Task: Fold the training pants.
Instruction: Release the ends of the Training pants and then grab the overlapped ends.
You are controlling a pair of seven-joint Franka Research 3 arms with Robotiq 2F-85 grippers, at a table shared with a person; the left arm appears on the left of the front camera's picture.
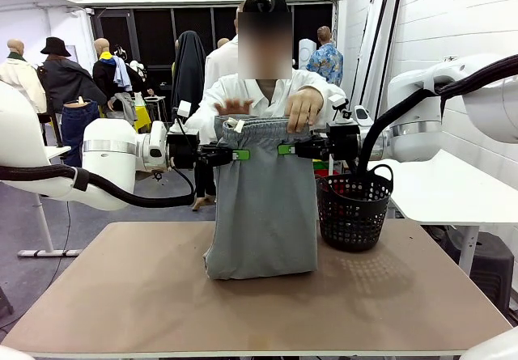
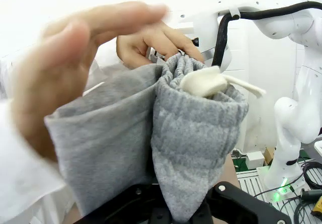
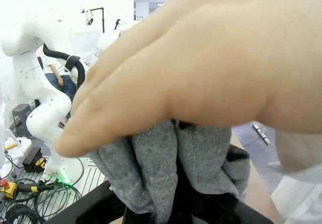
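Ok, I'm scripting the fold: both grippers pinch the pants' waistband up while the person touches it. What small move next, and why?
Probably pause before any lowering or pulling: the left gripper and right gripper are shut on the waistband of the training pants, the person's hand grips it beside the right gripper, and the lower end rests on the table.

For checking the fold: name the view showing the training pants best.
Front view: the training pants hang folded double, fold at the bottom. Left wrist view gives the bunched waistband close up; right wrist view, grey folds under a hand.
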